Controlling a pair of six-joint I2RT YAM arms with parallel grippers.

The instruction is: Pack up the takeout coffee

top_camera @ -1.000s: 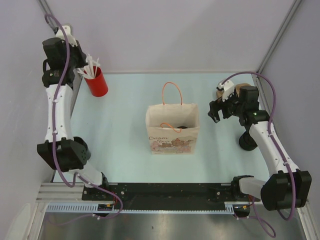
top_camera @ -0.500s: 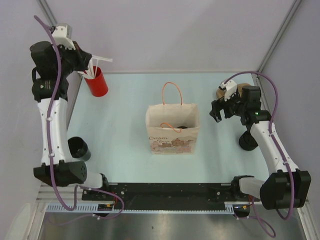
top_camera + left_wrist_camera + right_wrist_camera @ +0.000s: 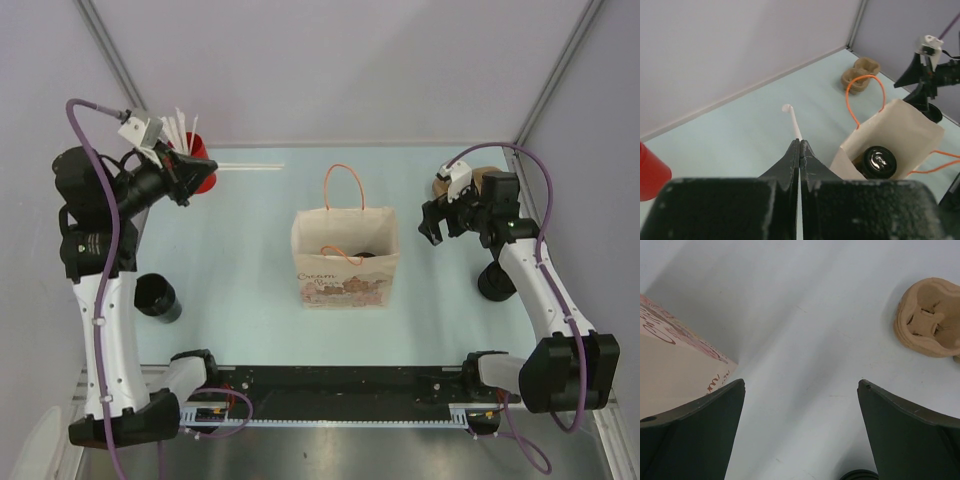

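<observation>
- White straw (image 3: 792, 120) is pinched in the left pincer (image 3: 799, 144), whose fingers are pressed together on it. Most of its length sticks out ahead of the tips, roughly level above the table.
- The takeout coffee (image 3: 877, 161), a dark round cup with a glossy top, sits inside the paper bag (image 3: 910, 131). It is ahead of this pincer, off to its right and lower than the straw tip. The cup looks packed, so I judge the straw to be the piece in hand.
- The red cup (image 3: 650, 175) of spare straws is just beside the pincer on its left, behind the fingertips.
- The right pincer (image 3: 801, 387) is spread wide and holds nothing. The bag's side is just to its left, and a tan pulp carrier (image 3: 927, 317) lies ahead to its right.
- To do the step well, swing the left pincer right until the straw tip is over the bag mouth. Then tip the wrist so the tip points down before going lower.
- Thread the straw clear of the orange handles (image 3: 865, 76) that arch over the opening, since a level straw would likely catch on them.
- Aim for the gap beside the cup, not its top, and part the fingers only once the tip is well inside.
</observation>
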